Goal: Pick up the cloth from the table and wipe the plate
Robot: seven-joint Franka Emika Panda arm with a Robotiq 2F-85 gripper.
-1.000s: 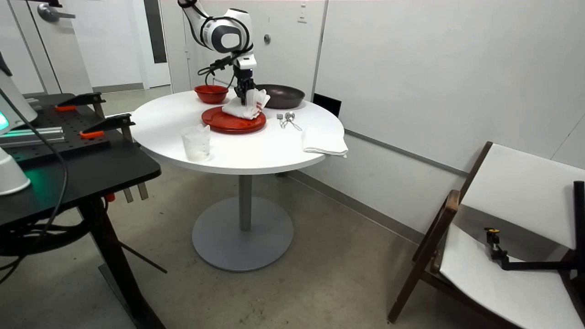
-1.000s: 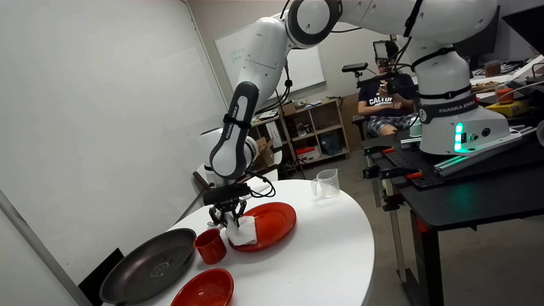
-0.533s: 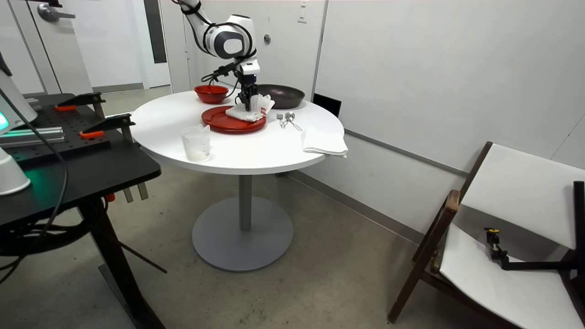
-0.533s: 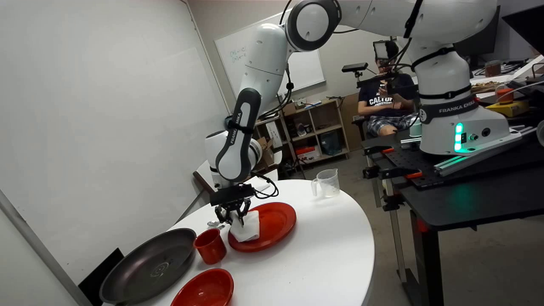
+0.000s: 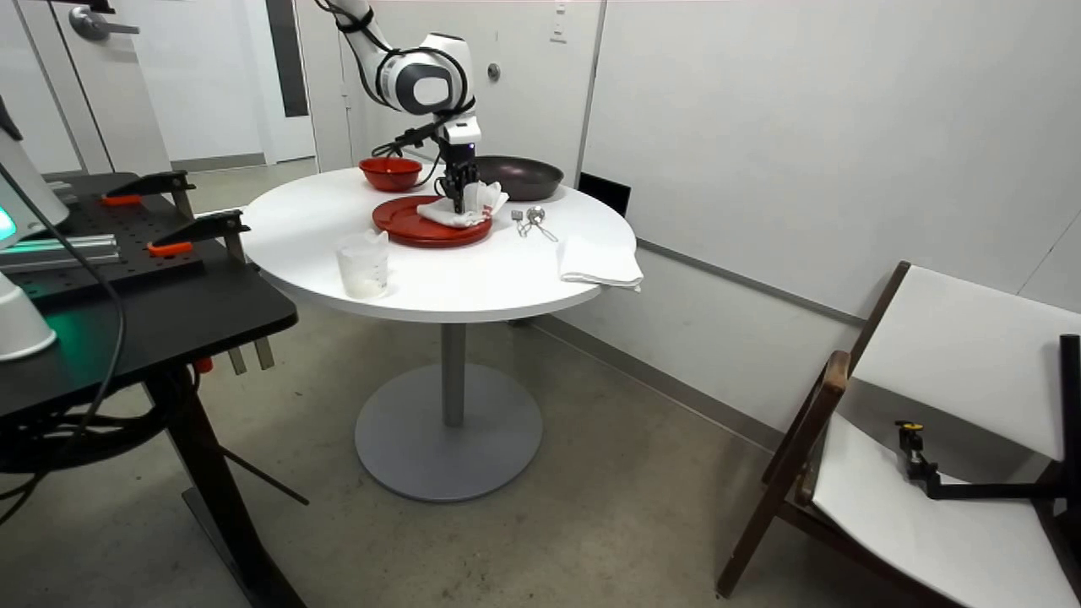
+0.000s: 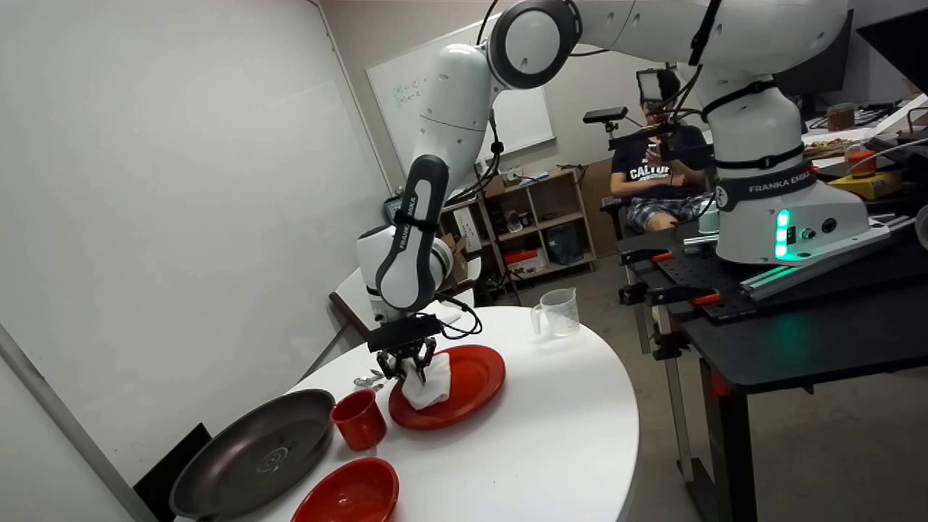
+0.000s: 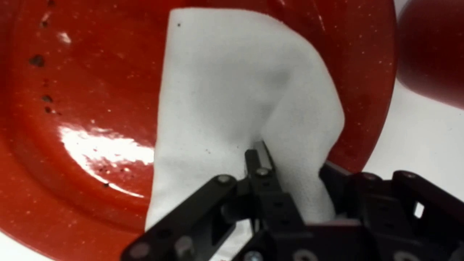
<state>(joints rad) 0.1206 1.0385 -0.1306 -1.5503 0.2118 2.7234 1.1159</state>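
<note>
On the plate, the gripper pinches the cloth: wiping stage, likely; specks at wrist-view left want sweeping next.

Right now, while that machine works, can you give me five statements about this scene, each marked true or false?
1. The gripper is closed on the white cloth, which rests on the red plate. True.
2. The white cloth covers the whole red plate. False: much is bare, with dark specks showing.
3. The red cup stands upright beside the red plate. True.
4. The red plate sits on the black desk. False: it sits on the round white table.
5. A second white cloth lies at that table's edge. True.
</note>
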